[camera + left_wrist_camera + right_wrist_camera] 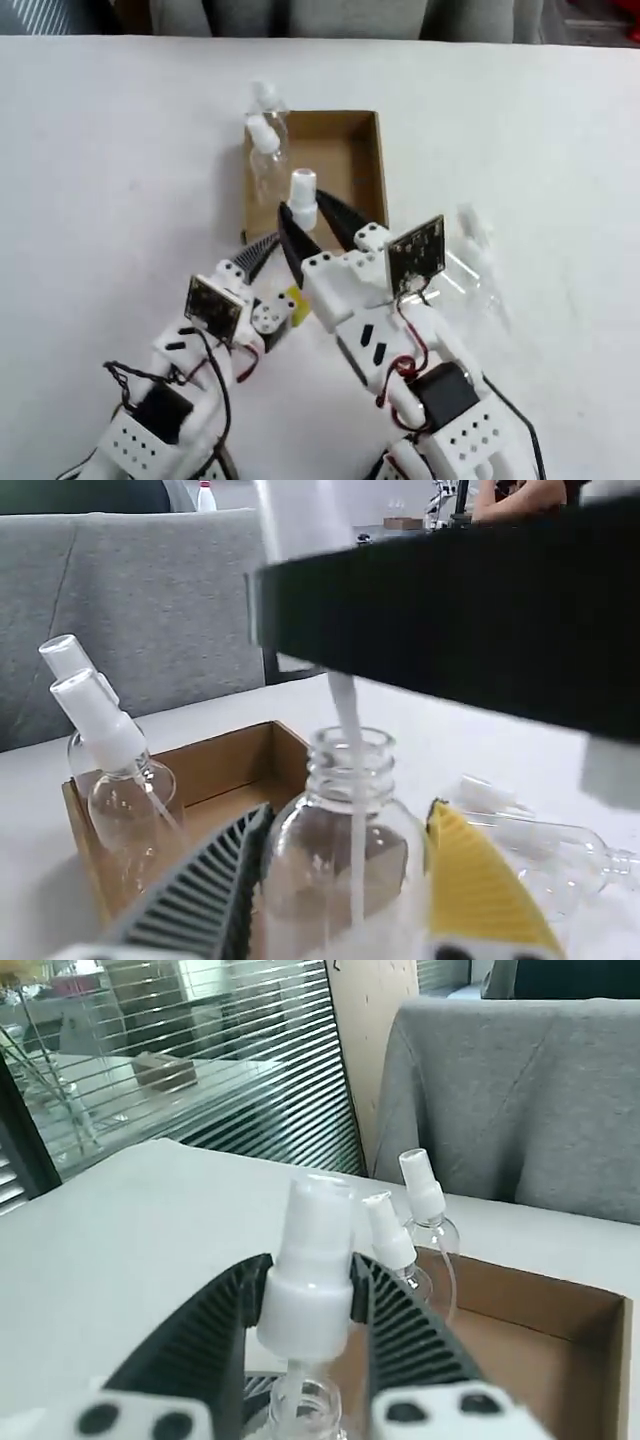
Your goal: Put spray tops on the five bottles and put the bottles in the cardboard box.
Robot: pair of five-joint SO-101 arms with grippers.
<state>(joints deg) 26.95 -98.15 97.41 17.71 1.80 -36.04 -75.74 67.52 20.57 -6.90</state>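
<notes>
- Two arms come in from the near side of the worktop (pixel 110 150). The left gripper (pixel 350 825) is closed on a clear bottle (pixel 335 870) that has no top on, upright at the near side of the cardboard box (pixel 345 160).
- Directly above that bottle's neck, the right gripper (pixel 308 1278) clamps a white spray top (pixel 310 1220), with its thin tube running down into the opening.
- Right of the box, another clear bottle (pixel 478 268) lies on its side on the worktop.
- At the box's far left corner stand two capped bottles (pixel 265 165), close together.
</notes>
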